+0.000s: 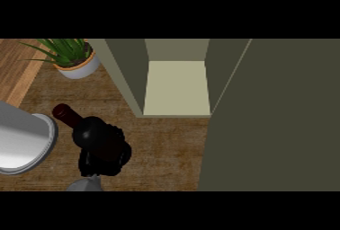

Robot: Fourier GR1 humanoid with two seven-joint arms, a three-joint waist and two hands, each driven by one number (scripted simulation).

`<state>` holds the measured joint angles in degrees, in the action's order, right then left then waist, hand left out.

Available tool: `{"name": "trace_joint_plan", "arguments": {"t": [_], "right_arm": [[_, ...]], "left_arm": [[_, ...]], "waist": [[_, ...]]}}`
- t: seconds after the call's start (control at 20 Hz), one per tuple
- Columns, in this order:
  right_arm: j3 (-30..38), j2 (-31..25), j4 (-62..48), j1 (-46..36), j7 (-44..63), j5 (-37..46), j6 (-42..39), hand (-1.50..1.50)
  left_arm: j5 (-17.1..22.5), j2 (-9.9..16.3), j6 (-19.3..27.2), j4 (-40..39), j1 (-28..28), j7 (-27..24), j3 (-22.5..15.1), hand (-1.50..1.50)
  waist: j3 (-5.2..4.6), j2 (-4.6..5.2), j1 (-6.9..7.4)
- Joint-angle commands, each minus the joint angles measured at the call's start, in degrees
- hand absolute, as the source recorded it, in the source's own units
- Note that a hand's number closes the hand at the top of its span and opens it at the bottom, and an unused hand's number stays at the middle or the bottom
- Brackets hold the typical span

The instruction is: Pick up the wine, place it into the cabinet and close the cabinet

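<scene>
The wine bottle (66, 114) is dark with a reddish-brown neck that points up and to the left. It is over the brown counter, left of the cabinet. My right hand (103, 155) is curled round the bottle's body and hides part of it; its grey forearm comes in from the lower edge. The olive cabinet (126, 72) stands open, showing a pale bare shelf (176, 87) inside. Its open door (272, 117) fills the right side of the view. The bottle is apart from the shelf opening, to its lower left. My left hand does not show.
A potted green plant (74, 57) in a white pot stands at the back left, close to the cabinet's left wall. A large grey rounded shape (23, 143) fills the left edge beside the bottle. Brown counter (166, 148) lies in front of the shelf.
</scene>
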<state>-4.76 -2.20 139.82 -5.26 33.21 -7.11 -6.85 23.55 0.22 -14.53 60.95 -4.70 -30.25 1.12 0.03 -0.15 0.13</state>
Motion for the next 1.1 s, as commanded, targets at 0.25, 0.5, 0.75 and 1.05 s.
{"name": "trace_joint_plan", "arguments": {"t": [0.25,0.5,0.75,1.05], "right_arm": [[4.4,-1.9,3.2,0.6,2.3,-7.5,-1.3,-1.50],[0.1,-0.4,8.3,4.4,3.6,-3.5,-0.3,-1.50],[2.1,-0.5,1.2,1.8,-0.6,-4.6,-1.9,-1.50],[4.6,-1.9,3.7,-0.2,4.1,-7.4,-1.0,-1.50]], "left_arm": [[7.8,-0.2,19.3,12.4,1.5,4.9,-18.6,1.50],[10.4,-0.2,26.3,16.8,2.8,6.9,-23.5,1.50],[17.5,-0.2,25.8,0.4,-6.0,-2.3,-23.8,1.50],[23.3,-0.2,30.0,-4.0,-9.3,-6.8,-29.2,1.50]], "waist": [[-0.01,0.08,-0.33],[-0.02,0.02,-0.37],[-0.05,0.24,-0.73],[-0.06,0.20,-0.79]]}}
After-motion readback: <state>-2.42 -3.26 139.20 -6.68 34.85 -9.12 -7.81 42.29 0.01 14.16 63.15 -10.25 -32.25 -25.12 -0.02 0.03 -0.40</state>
